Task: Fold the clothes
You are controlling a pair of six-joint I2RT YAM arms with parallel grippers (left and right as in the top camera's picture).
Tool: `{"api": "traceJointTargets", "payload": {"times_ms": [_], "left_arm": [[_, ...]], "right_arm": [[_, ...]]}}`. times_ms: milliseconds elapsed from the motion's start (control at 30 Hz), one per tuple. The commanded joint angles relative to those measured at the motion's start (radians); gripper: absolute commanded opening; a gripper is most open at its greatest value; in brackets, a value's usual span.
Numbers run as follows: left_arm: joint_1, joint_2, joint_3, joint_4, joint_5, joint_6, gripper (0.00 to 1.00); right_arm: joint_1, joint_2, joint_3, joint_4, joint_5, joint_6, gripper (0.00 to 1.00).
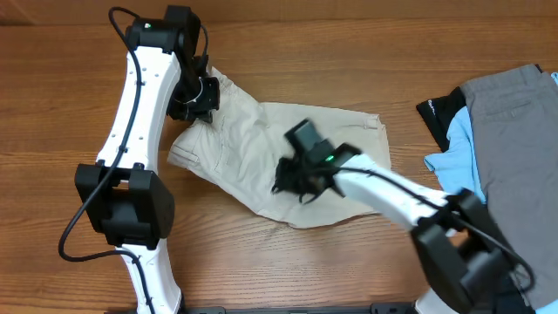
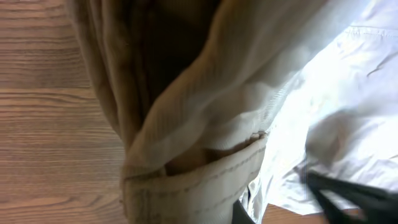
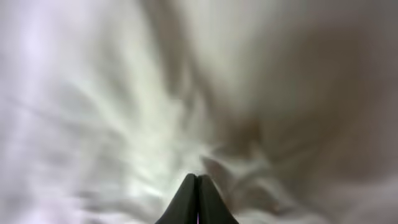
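The clothes (image 1: pixel 253 148) are a pale beige, wrinkled pair of shorts spread across the middle of the wooden table. My left gripper (image 1: pixel 196 105) is at their upper left corner, shut on the bunched waistband. In the left wrist view the stitched waistband (image 2: pixel 205 180) hangs close in front and hides nearly all of the gripper (image 2: pixel 239 211). My right gripper (image 1: pixel 292 181) is on the middle of the clothes. In the right wrist view its fingertips (image 3: pixel 198 177) are pressed together with folds of the cloth (image 3: pixel 124 93) converging on them.
At the right edge lies a pile of other garments: grey trousers (image 1: pixel 510 113), a light-blue piece (image 1: pixel 458 144) and a black piece (image 1: pixel 438 112). Bare wooden table (image 1: pixel 349 52) shows behind and in front of the clothes.
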Motion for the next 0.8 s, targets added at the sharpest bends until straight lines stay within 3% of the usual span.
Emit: {"api": "traceJointTargets", "payload": {"times_ms": [0,367,533,633,767], "left_arm": [[-0.003,-0.044,0.032,-0.011,-0.032,-0.014,0.04],[-0.008,-0.045,0.036,-0.007,0.015,-0.022,0.04],[-0.045,-0.046,0.037,0.000,0.021,-0.033,0.04],[-0.084,-0.047,0.037,0.006,0.008,-0.034,0.04],[-0.118,-0.047,0.037,0.014,-0.038,-0.059,0.04]], "right_arm": [[-0.048,-0.034,0.028,0.011,0.005,-0.029,0.04],[-0.002,0.157,0.016,0.197,-0.016,0.032,0.04],[0.032,0.236,0.016,0.320,-0.113,0.019,0.04],[0.035,0.227,0.021,0.316,-0.119,0.002,0.04],[-0.018,0.157,0.055,0.223,-0.143,-0.124,0.04]]}}
